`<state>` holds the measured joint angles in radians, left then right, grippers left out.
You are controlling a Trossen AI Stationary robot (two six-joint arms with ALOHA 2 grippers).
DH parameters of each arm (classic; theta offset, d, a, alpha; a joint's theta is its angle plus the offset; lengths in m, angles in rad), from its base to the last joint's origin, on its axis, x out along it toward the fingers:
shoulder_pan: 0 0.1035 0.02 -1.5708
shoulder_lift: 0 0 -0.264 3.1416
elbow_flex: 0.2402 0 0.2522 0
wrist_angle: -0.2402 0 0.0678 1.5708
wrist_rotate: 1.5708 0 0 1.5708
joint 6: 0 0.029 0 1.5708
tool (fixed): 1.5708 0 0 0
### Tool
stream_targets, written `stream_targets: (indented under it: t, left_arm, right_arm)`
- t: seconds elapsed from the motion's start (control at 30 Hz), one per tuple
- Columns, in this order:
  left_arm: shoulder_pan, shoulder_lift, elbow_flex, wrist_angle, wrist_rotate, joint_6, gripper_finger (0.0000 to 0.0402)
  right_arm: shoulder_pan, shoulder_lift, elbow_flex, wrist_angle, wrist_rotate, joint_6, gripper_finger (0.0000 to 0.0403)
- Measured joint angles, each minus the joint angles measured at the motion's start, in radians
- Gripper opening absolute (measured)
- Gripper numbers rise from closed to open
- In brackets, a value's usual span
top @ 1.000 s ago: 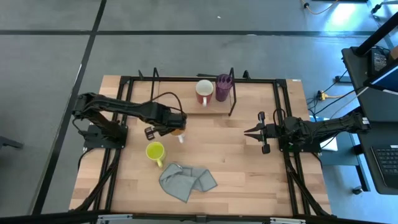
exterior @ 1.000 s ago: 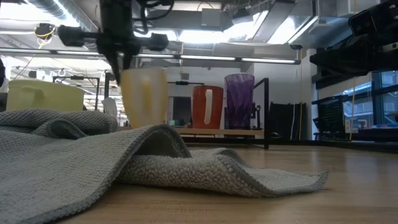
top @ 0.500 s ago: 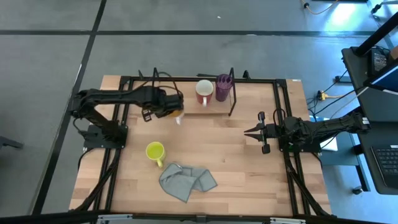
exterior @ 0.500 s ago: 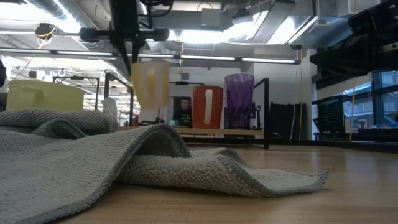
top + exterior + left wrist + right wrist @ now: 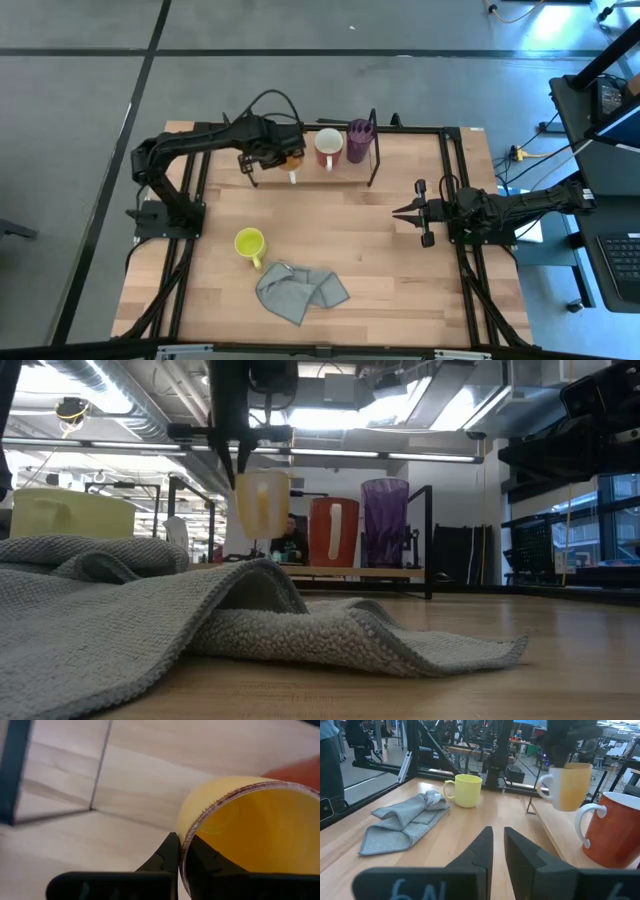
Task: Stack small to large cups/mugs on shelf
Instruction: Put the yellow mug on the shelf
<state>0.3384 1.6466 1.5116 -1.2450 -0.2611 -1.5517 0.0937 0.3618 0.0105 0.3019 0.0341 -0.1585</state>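
A wooden table (image 5: 360, 240) inside a black frame is seen on a grey workshop floor, with desks and other rigs in the room behind. The orange mug (image 5: 262, 503) is held in the air over the left part of the shelf (image 5: 372, 172), just beside the red mug (image 5: 328, 148), which stands on the shelf next to the purple tumbler (image 5: 359, 140); its handle is turned away from the red mug. The yellow mug (image 5: 249, 243) is left on the table well apart from the shelf, near the grey cloth (image 5: 300, 290). The mug's rim is pinched by the left gripper (image 5: 181, 854), one finger inside the wall and one outside, the fingers closed on it. The step in hand is judged to be the setting down of the orange mug; it would be done well if the mug were kept upright, lowered straight onto the board with a gap kept to the red mug, room left on its far side for the yellow mug, and released only once the base is seated. The left arm is stretched from its base toward the shelf, the gripper pointed downward. The right gripper (image 5: 410, 212) is kept waiting at the table's right edge, its fingers nearly together around nothing.
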Motion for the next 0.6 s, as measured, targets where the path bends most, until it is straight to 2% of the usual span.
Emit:
stream_targets:
  t: [0.3,0.6]
  left_arm:
    - [0.112,0.029,0.0,0.043,0.025,0.101,0.0008]
    - [0.12,0.094,0.0,0.095,0.076,0.143,0.0008]
  right_arm:
    - [0.0,0.0,0.0,0.0,0.0,0.0,0.0049]
    - [0.0,0.0,0.0,0.0,0.0,0.0,0.0049]
